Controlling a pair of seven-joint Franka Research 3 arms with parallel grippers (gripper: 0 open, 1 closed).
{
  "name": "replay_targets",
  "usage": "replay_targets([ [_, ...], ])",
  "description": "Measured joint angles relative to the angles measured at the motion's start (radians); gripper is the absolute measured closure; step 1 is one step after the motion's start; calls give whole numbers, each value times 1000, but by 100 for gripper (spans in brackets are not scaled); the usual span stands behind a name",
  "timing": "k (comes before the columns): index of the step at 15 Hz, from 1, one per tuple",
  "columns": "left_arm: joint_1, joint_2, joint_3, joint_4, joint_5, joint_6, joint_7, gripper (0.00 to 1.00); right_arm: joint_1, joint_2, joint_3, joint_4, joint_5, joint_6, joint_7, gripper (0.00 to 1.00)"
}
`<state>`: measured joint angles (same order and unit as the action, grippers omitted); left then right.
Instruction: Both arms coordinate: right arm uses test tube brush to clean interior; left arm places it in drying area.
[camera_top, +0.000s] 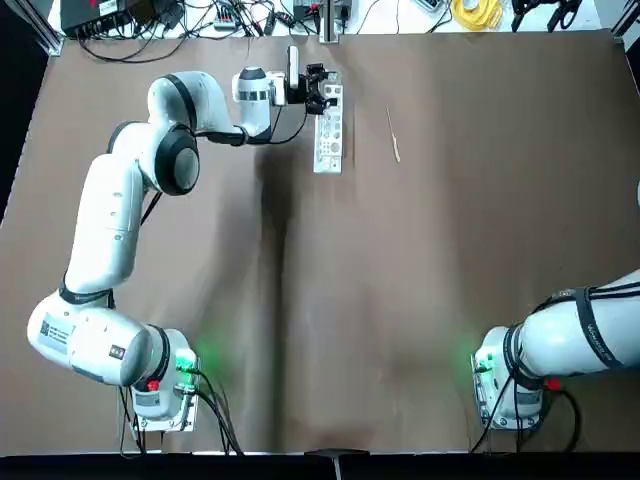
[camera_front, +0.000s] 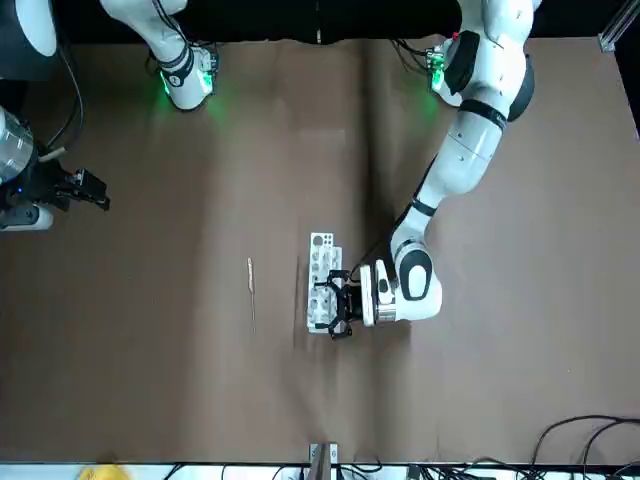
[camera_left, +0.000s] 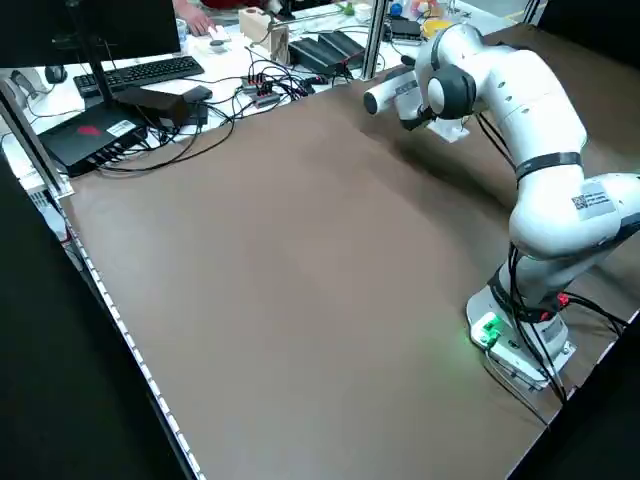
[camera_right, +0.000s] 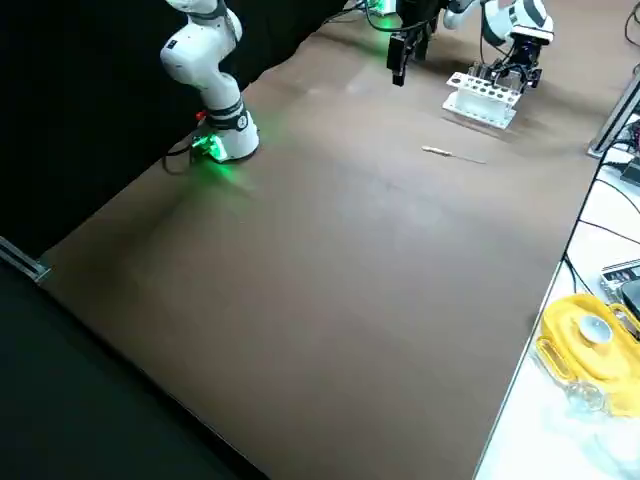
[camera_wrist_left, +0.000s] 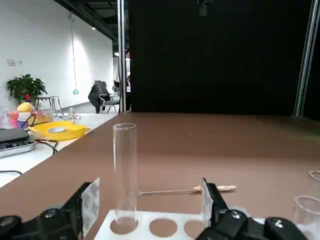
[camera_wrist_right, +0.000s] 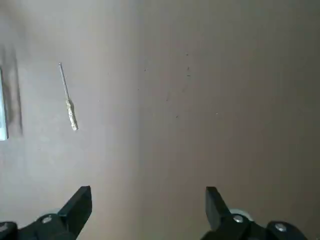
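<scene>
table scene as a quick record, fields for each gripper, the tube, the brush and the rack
left gripper: open, level at the small white oblong rack, fingers either side of the tube
clear glass test tube: upright in a rack hole, not gripped
thin pale test tube brush: flat on the brown table, beside the rack, apart from it, untouched
right gripper: open, empty, above bare table away from the brush
</scene>
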<state>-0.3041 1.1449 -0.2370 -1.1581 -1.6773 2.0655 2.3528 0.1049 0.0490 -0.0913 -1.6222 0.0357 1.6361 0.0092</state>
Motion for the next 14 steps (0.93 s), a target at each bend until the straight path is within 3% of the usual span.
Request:
replay_targets([
  [4,-14,16,0,20,-1,14,1,10,-14,0,-1,0,0,0,0,0],
  [6,-14,17,1,23,-1,14,19,26,-14,0,-1,0,0,0,0,0],
  [8,-14,18,5,25,-1,14,27,30,-14,0,-1,0,0,0,0,0],
  [10,-14,18,7,26,-1,15,30,44,-14,1,-1,0,0,0,0,0],
  [14,-14,18,9,26,-1,15,31,46,-14,1,-1,0,0,0,0,0],
])
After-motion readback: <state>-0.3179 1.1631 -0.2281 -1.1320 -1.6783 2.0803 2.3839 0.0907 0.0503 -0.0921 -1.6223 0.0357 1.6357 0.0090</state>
